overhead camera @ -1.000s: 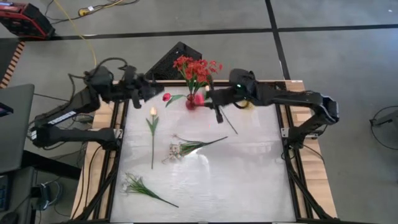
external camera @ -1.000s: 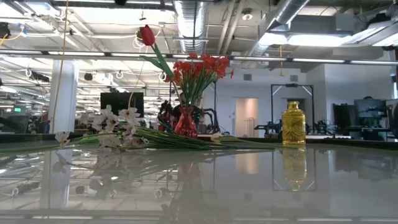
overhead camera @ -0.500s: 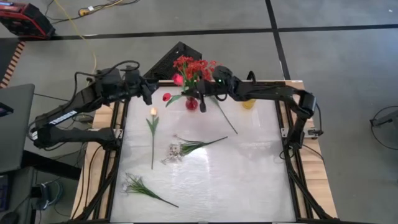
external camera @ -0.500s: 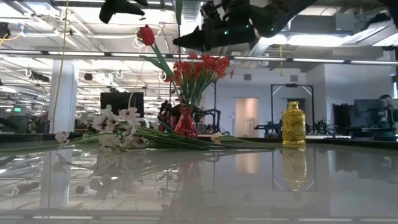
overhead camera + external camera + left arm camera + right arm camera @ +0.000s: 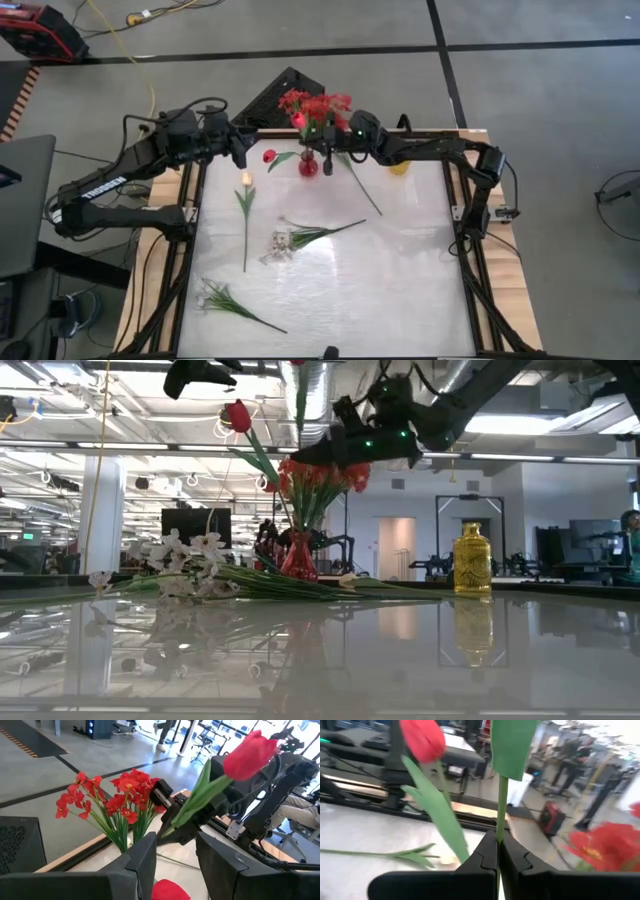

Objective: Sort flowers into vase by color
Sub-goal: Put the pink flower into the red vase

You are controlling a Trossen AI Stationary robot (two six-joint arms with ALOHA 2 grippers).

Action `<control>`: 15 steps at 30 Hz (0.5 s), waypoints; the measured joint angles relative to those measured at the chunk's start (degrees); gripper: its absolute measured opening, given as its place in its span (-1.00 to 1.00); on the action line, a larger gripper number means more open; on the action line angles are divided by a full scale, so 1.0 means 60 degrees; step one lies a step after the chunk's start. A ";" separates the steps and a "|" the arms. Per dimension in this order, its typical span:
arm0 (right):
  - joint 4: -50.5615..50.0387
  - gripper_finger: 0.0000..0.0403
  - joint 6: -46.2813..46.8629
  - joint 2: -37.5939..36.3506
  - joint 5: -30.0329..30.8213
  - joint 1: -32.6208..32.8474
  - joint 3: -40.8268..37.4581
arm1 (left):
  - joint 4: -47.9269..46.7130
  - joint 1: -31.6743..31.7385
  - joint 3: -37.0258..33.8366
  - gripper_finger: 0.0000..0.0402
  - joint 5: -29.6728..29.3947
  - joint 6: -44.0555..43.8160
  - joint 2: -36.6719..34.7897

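Two red tulips are in play near the red vase (image 5: 308, 166) at the far edge of the table (image 5: 400, 290). The right gripper (image 5: 498, 854) is pinched tight on the thin green stem of one red tulip (image 5: 249, 755), carrying it just beside the red blossom clusters (image 5: 312, 106) that already stand in that vase; in the high view its lower stem is hidden by the gripper. The other red tulip (image 5: 236, 416) leans out of the vase toward the left arm. The left gripper (image 5: 172, 855) hovers close by on the vase's other side, fingers parted and holding nothing. To finish this step well, I judge the stem's lower end must be brought over the vase mouth first, which the pictures do not show clearly, then lowered straight so it slips among the stems without knocking the blossoms or tipping the narrow vase. Letting go only once the stem is seated deep should keep the flower from falling out. A cream-peach tulip (image 5: 245, 179) and two sprays of small white blossoms (image 5: 285, 240) (image 5: 215, 295) lie on the table, and the yellow vase (image 5: 472, 560) stands apart, empty.
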 joint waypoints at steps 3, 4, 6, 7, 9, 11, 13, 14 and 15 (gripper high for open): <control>0.0646 -0.88 0.0063 0.0000 0.0120 -0.0034 -0.0406 | -0.0001 0.0000 0.0000 -0.37 -0.0108 -0.0004 0.0000; 0.0754 -0.88 0.0143 0.0000 0.0120 -0.0051 -0.0481 | -0.0001 0.0000 0.0000 -0.37 -0.0118 -0.0004 0.0000; 0.0724 -0.88 0.0241 0.0000 0.0116 -0.0032 -0.0515 | 0.0003 0.0000 0.0000 -0.37 -0.0126 -0.0008 0.0000; 0.0717 -0.88 0.0258 0.0000 0.0112 -0.0022 -0.0554 | 0.0007 0.0000 0.0000 -0.37 -0.0126 -0.0019 0.0000; 0.0680 -0.88 0.0273 0.0000 0.0112 -0.0030 -0.0588 | 0.0038 0.0000 0.0000 -0.37 -0.0126 -0.0165 0.0000; 0.0657 -0.88 0.0442 0.0004 0.0116 -0.0033 -0.0592 | 0.0036 0.0000 0.0000 -0.37 -0.0129 -0.0253 0.0000; 0.0618 -0.88 0.0716 0.0000 0.0245 -0.0033 -0.0589 | 0.0039 0.0000 0.0000 -0.37 -0.0129 -0.0265 0.0000; 0.0514 -0.88 0.0763 0.0000 0.0324 -0.0033 -0.0588 | 0.0039 0.0000 0.0000 -0.37 -0.0129 -0.0303 0.0000; 0.0400 -0.88 0.0757 0.0000 0.0344 -0.0033 -0.0588 | 0.0039 0.0000 0.0000 -0.37 -0.0126 -0.0387 0.0000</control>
